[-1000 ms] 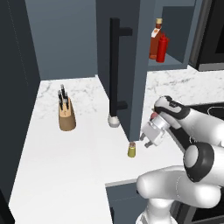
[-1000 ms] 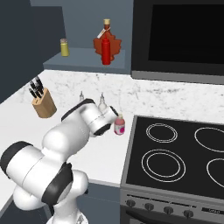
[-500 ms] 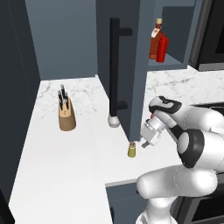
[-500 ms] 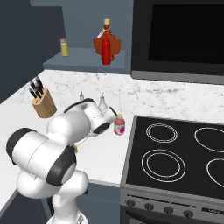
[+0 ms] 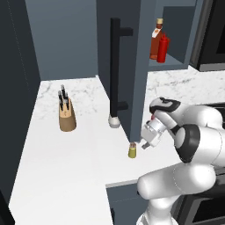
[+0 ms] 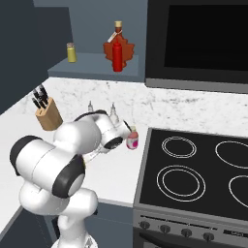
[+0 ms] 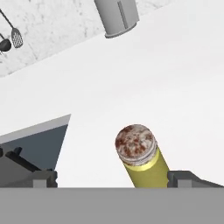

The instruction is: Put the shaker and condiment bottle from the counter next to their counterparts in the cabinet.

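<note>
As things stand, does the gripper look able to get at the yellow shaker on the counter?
Probably yes. The gripper hangs just above the shaker, jaws open wide to either side of it, and the counter around it is bare. The open cabinet door stands close but not between them.

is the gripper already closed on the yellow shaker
No, in the hand view the gripper is open, its fingertips standing apart on either side of the shaker, which stands on the counter.

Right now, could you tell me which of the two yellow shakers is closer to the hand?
The yellow shaker on the counter, just beside the open hand; the other one stands up on the cabinet shelf.
</note>
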